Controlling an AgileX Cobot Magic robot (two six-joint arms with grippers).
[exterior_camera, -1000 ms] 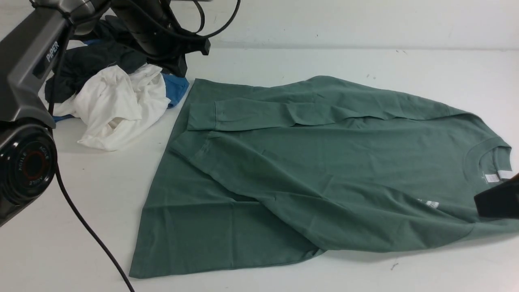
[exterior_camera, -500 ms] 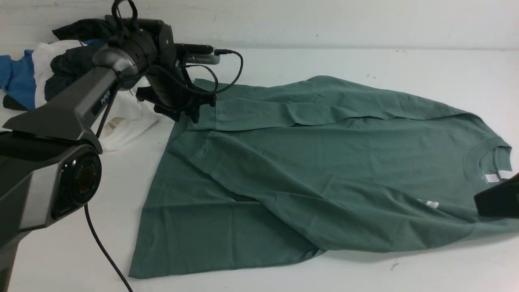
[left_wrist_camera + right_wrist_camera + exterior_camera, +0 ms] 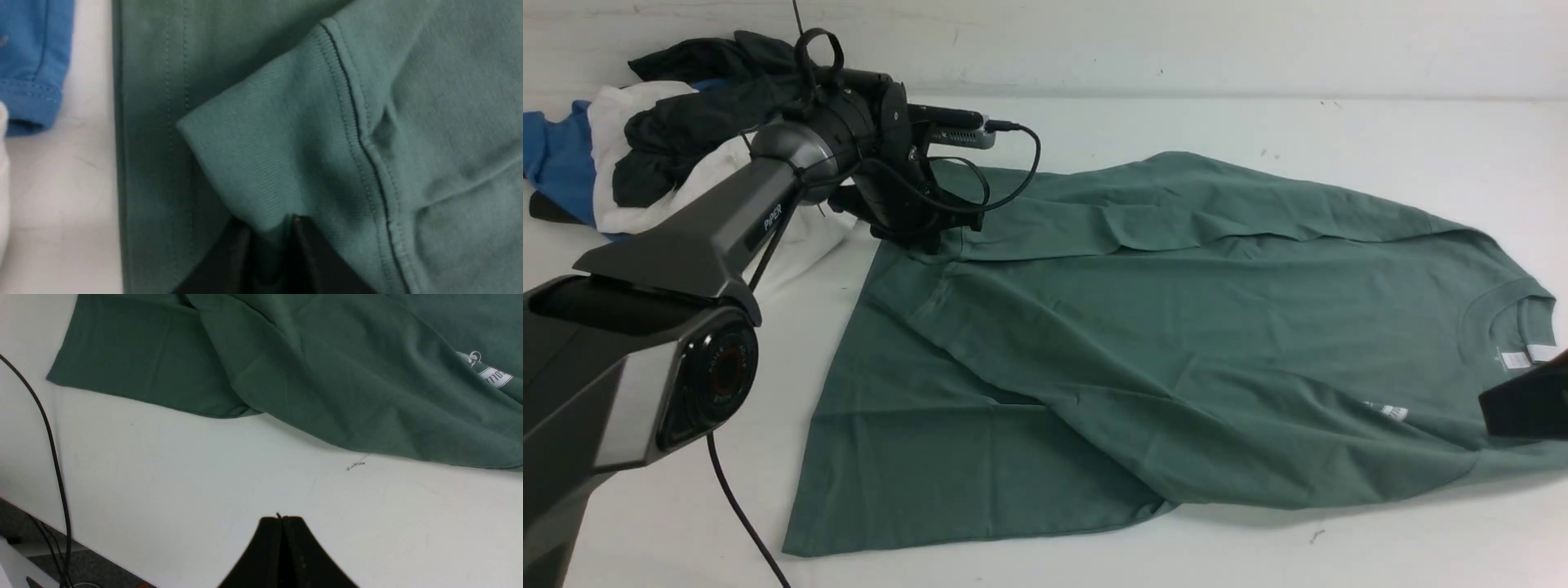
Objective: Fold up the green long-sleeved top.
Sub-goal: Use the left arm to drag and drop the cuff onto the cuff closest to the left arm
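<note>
The green long-sleeved top [image 3: 1176,327] lies spread on the white table, neck with white tag [image 3: 1512,359] at the right and hem at the left. One sleeve is folded across its far side, and the ribbed cuff [image 3: 253,163] ends near the far left corner. My left gripper [image 3: 931,241] is down on that cuff, and in the left wrist view [image 3: 267,222] its jaws are partly open at the cuff's corner. My right gripper [image 3: 282,517] is shut and empty over bare table in front of the top [image 3: 327,375]. It shows as a dark shape [image 3: 1523,400] by the neck.
A pile of white [image 3: 605,163], black [image 3: 703,114] and blue [image 3: 556,155] garments lies at the far left, just beyond the top's corner. A blue edge [image 3: 28,61] is close to the cuff. A black cable [image 3: 735,506] trails over the near left of the table [image 3: 204,490].
My left arm came down from over the garment pile to the sleeve cuff. Its jaws opened partway and are still open at the cuff. The right arm stayed still.
</note>
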